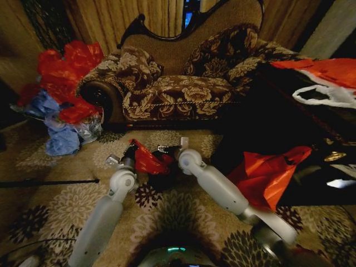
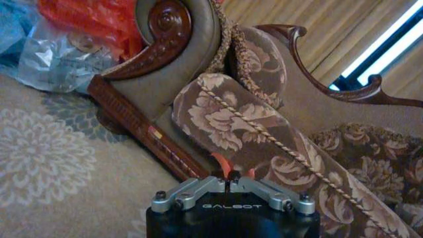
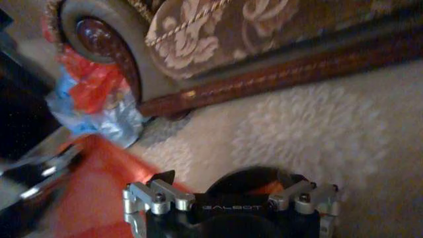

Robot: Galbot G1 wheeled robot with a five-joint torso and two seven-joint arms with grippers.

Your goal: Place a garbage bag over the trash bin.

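Both grey arms reach forward from the bottom of the head view, converging at center frame. The left end effector (image 1: 129, 151) is pinched shut on the garbage bag (image 1: 149, 162), deep-red plastic showing between its fingers. The right end effector (image 1: 169, 149) stands spread open at the bag's other edge. The trash bin (image 1: 162, 181) beneath is mostly hidden.

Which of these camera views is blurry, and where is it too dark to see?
Right wrist view: smeared by motion, worst where the left gripper crosses the garbage bag. Left wrist view: sharp on the sofa, window strips glaring. Head view: dim, with the table nearly black and the trash bin lost in shadow.
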